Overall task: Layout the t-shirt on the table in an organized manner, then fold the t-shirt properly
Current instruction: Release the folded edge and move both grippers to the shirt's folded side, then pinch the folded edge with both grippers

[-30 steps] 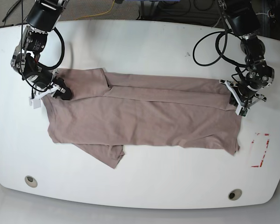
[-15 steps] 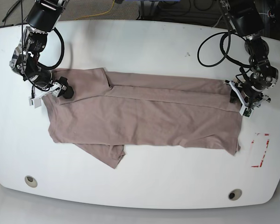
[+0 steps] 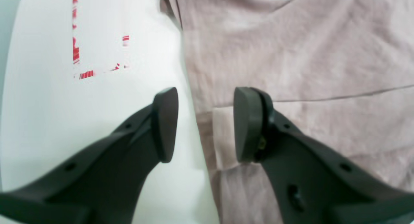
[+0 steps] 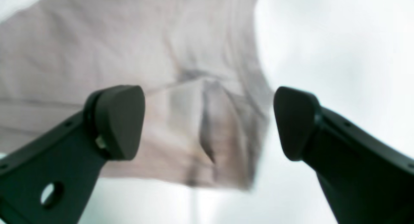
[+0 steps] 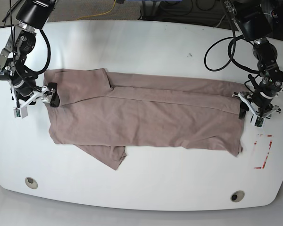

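Note:
The mauve-brown t-shirt (image 5: 146, 117) lies spread across the white table (image 5: 146, 47), its top part folded down lengthwise and one sleeve sticking out at the front left. My left gripper (image 5: 249, 112) is at the shirt's right end. In the left wrist view this gripper (image 3: 205, 123) is open over the t-shirt (image 3: 291, 55); the hem edge runs between its fingers and nothing is pinched. My right gripper (image 5: 35, 102) is at the shirt's left end. In the right wrist view it (image 4: 208, 120) stands wide open above a loose corner of the t-shirt (image 4: 97, 39).
A red tape rectangle (image 5: 263, 150) marks the table just right of the shirt, also seen in the left wrist view (image 3: 77, 55). Two round grommet holes (image 5: 31, 182) (image 5: 236, 196) sit near the front edge. Cables hang behind the table's far edge.
Both grippers have opened and let go of the shirt's ends. The right arm has drawn away to the left and the left arm slightly to the right. The shirt stays flat.

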`<state>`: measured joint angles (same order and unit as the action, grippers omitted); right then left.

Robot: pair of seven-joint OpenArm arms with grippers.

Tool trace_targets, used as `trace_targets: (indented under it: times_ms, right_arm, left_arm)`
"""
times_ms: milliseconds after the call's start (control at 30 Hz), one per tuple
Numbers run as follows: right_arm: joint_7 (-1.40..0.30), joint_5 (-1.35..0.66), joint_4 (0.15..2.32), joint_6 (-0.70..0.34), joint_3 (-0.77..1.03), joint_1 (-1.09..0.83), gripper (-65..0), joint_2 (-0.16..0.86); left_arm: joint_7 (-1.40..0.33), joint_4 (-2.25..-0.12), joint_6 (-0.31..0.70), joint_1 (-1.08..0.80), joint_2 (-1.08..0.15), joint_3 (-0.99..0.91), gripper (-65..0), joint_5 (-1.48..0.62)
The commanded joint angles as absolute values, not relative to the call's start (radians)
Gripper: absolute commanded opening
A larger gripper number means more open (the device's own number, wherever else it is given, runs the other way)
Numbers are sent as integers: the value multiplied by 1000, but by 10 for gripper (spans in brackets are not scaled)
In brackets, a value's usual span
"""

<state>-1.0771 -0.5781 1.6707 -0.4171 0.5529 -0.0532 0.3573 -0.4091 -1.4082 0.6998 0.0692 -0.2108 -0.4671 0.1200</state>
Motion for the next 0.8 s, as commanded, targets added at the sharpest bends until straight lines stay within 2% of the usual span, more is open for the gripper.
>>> trace_targets:
  times_ms: [0, 333, 400, 500, 767]
  right_arm:
    - [-1052, -538, 1728, -420, 559, -81, -43, 371]
    - [-878, -406, 1732, -478, 552, -200, -43, 343]
    - [-865, -387, 1713, -492, 553, -200, -43, 335]
    - [-820, -355, 1676, -521, 553, -202, -43, 326]
    - [-739, -338, 1567, -547, 553, -196, -43, 326]
  left_arm:
    - [-346, -1425, 698, 65, -223, -472, -388, 110]
    - [-173, -1422, 698, 16, -223, -475, -388, 110]
    - [-153, -1422, 668, 8, -223, -472, -388, 110]
    - [-143, -1425, 625, 2, -223, -470, -388, 110]
    - [-145, -1425, 615, -24, -225, -473, -388, 110]
